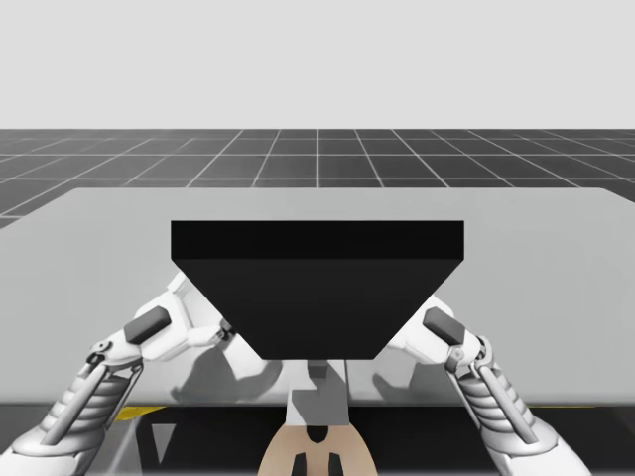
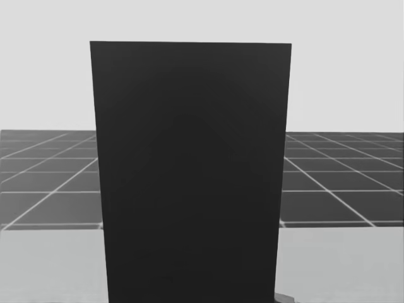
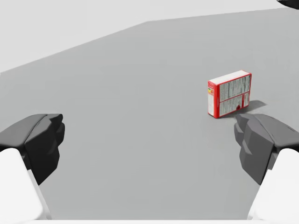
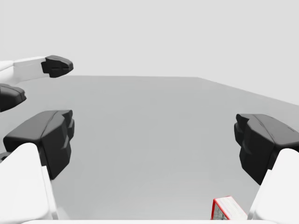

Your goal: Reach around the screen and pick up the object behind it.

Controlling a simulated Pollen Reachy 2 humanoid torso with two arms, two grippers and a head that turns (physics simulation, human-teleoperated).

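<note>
A tall black screen (image 1: 317,288) stands at the table's middle, and it also rises straight ahead in the head view (image 2: 192,170). In the left wrist view a red and white box (image 3: 229,94) stands on the grey table, ahead of my open left gripper (image 3: 149,140) and just beyond one finger. My right gripper (image 4: 152,140) is open with nothing between its fingers. A corner of the red box (image 4: 227,210) shows low beside one of its fingers. My left gripper (image 4: 32,81) appears off to the side there, open. Both arms reach in beside the screen in the high view.
The grey table (image 1: 556,297) stretches wide on both sides of the screen and behind it. My left arm (image 1: 149,332) and right arm (image 1: 451,337) flank the screen's base near the front edge. A dark gridded floor lies beyond the table.
</note>
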